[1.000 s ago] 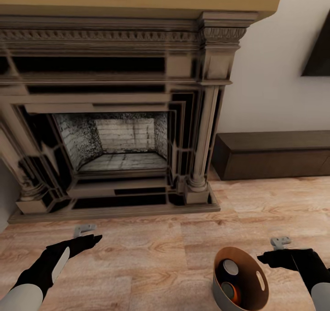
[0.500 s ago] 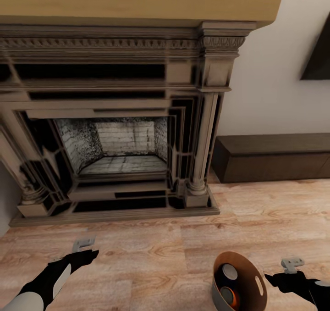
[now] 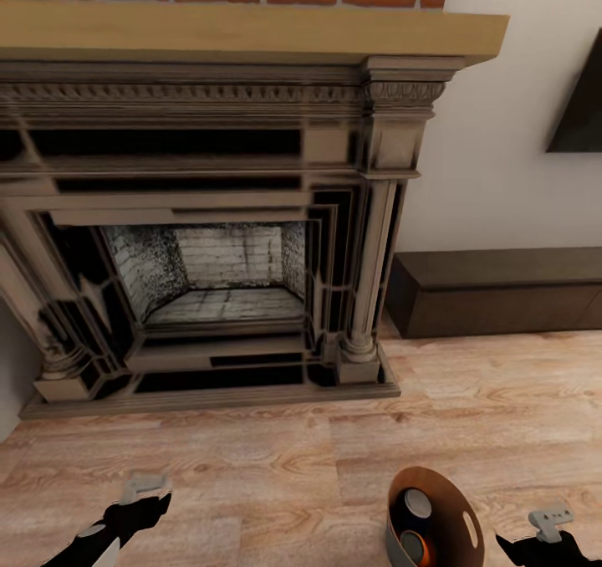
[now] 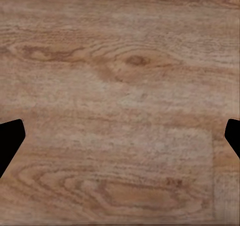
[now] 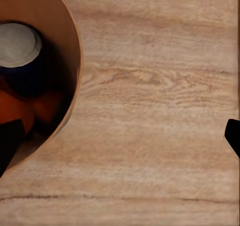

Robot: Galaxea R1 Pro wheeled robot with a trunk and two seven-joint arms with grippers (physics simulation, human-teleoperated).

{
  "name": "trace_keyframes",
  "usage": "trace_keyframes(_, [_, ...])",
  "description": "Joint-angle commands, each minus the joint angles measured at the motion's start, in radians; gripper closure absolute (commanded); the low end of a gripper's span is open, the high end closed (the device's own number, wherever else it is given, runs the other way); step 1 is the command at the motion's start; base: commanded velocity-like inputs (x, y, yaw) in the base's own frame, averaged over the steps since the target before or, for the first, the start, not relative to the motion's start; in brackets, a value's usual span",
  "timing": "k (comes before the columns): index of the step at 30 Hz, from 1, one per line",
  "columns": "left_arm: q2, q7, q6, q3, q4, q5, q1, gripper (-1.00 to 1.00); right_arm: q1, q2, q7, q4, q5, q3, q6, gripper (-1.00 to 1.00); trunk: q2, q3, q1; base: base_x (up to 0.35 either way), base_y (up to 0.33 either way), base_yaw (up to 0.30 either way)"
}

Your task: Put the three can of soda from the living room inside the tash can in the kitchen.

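The tash can (image 3: 458, 513), grey outside and coppery inside, stands on the wood floor at the bottom right of the head view. Inside it I see a dark blue can of soda (image 3: 415, 503) with a silver top and an orange one (image 3: 418, 544) below it. In the right wrist view the tash can (image 5: 62, 41) holds the blue can (image 5: 20, 48) and an orange can (image 5: 27, 108). My right gripper (image 3: 507, 542) hovers open just right of the bin, its fingers (image 5: 9, 146) wide apart. My left gripper (image 3: 157, 504) is open over bare floor (image 4: 120, 111).
I am in the living room. A large fireplace (image 3: 217, 241) with a wooden mantel and red brick above fills the wall ahead. A low dark wood bench (image 3: 502, 291) runs along the white wall at right, under a dark television corner (image 3: 581, 107). Light plank floor (image 3: 293, 467) lies between.
The head view has tilted upward, showing more brick above the mantel. Both arms have dropped toward the picture's bottom edge. The bin and its cans stay put.
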Motion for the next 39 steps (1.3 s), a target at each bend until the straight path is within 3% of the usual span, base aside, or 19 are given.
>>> trace_keyframes(1, [0.000,0.000,-0.019,0.000,0.008,0.000,0.007,-1.00,0.010,0.001,-0.002,0.002,0.000,-0.005,-0.034,-1.00,0.007,0.003,-0.004,0.000,0.000,0.000])
trace_keyframes(5, [0.000,0.000,-0.086,-0.001,0.031,0.001,0.037,-1.00,0.047,0.004,-0.034,0.012,0.000,-0.029,-0.150,-1.00,0.035,0.016,-0.019,0.000,0.000,0.000])
trace_keyframes(12, [0.001,0.001,-0.190,-0.001,0.043,0.001,0.100,-1.00,0.120,0.010,-0.101,0.065,0.001,-0.046,-0.284,-1.00,0.084,0.038,-0.046,0.000,0.000,0.000])
trace_keyframes(19, [0.001,0.000,-0.272,-0.001,0.046,0.001,0.155,-1.00,0.168,0.005,-0.168,0.195,0.002,-0.053,-0.497,-1.00,0.133,0.060,-0.073,0.000,0.000,0.000])
trace_keyframes(31, [0.002,-0.002,-0.414,-0.001,0.051,0.003,0.251,-1.00,0.241,-0.002,-0.222,0.330,0.001,-0.055,-0.701,-1.00,0.217,0.097,-0.119,0.000,0.000,0.000])
trace_keyframes(32, [0.002,-0.006,-0.489,0.000,0.064,0.006,0.283,-1.00,0.255,-0.004,-0.226,0.415,0.001,-0.055,-0.798,-1.00,0.224,0.100,-0.123,0.000,0.000,0.000])
trace_keyframes(39, [0.002,-0.012,-0.607,0.000,0.093,0.008,0.353,-1.00,0.264,0.002,-0.229,0.529,0.004,-0.054,-0.847,-1.00,0.273,0.122,-0.150,0.000,0.000,0.000])
